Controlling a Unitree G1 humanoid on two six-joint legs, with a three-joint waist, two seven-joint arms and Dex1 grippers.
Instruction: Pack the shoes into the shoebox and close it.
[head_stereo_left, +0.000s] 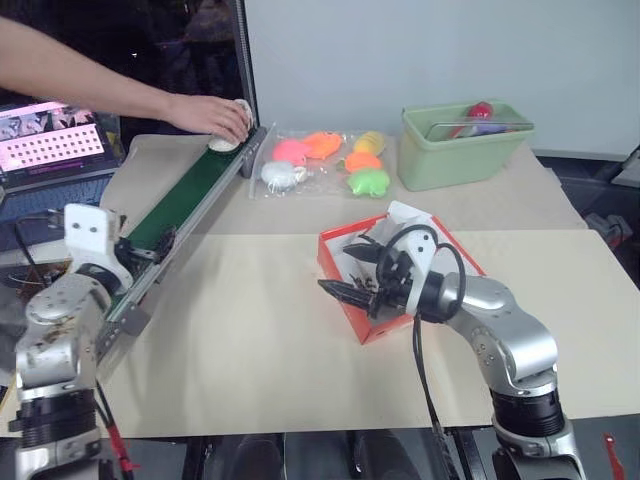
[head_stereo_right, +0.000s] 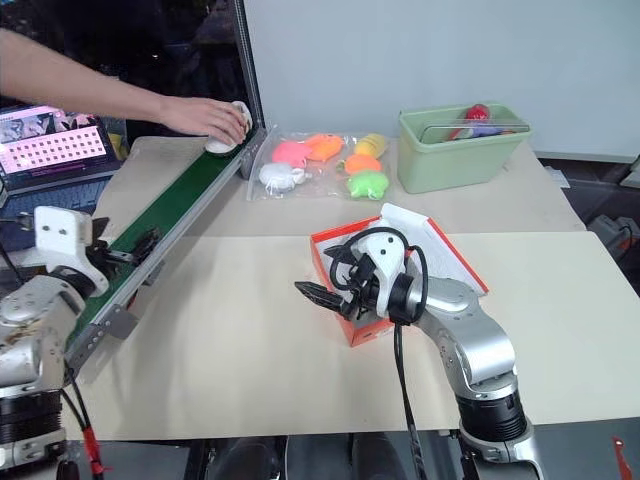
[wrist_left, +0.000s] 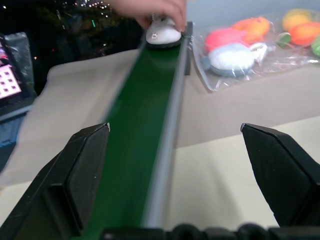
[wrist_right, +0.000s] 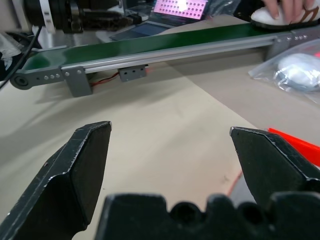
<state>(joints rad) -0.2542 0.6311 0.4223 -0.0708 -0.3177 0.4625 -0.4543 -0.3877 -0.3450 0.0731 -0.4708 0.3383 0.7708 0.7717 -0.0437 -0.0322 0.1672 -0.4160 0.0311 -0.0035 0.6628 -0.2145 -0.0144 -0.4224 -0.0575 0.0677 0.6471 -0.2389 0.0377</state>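
At far left, the left gripper (wrist_left: 175, 165) is hovering over the near end of the green conveyor belt (head_stereo_left: 185, 215), its fingers spread wide and holding nothing. At the belt's far end a person's hand (head_stereo_left: 212, 115) is resting on a white shoe (head_stereo_left: 226, 141). Further right, the right gripper (wrist_right: 167, 167) is hanging empty, jaws wide apart, over the open orange-red shoebox (head_stereo_right: 352, 325).

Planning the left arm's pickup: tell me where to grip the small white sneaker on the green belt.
Grip the small white sneaker across its narrow sides, coming level along the green conveyor belt with the open left pincer. It lies lengthwise at the belt's far end; a person's hand rests on it, so wait.
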